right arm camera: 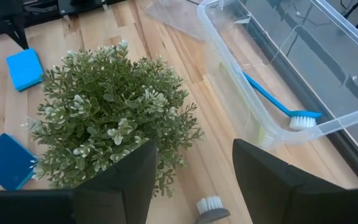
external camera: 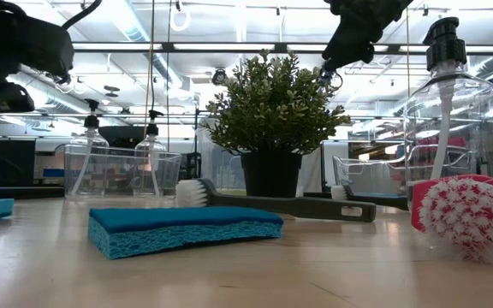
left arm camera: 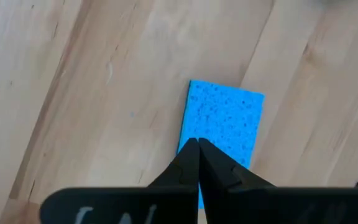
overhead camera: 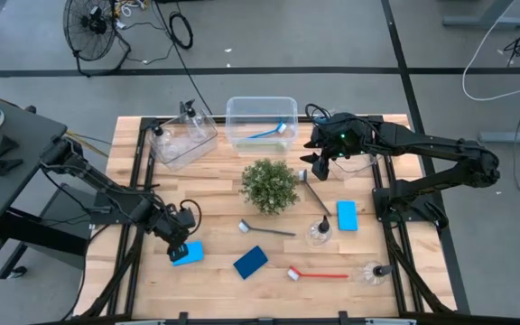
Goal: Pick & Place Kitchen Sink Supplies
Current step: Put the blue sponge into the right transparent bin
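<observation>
A pale wooden worktop (overhead camera: 215, 194) stands on a grey floor, with a potted green plant (overhead camera: 269, 185) near its middle. Behind the plant, a clear bin (overhead camera: 261, 124) holds a blue dish brush (overhead camera: 272, 132); a second, tilted bin (overhead camera: 185, 140) behind and left of the plant holds two clear bottles (their outlines are hard to separate through the plastic). The right end effector (overhead camera: 319, 164) hovers just right of the plant, above a dark grey brush (overhead camera: 315, 191), fingers spread and holding nothing. The left end effector (overhead camera: 180, 246) sits well left and in front of the plant, fingers pressed together, tips over a light blue sponge (overhead camera: 189, 253) and partly hiding it; whether they touch it cannot be told. In front of the plant lie a darker blue sponge (overhead camera: 250, 262), another grey brush (overhead camera: 264, 229) and a red brush (overhead camera: 317, 273). To the plant's right rests a third sponge (overhead camera: 347, 215).
</observation>
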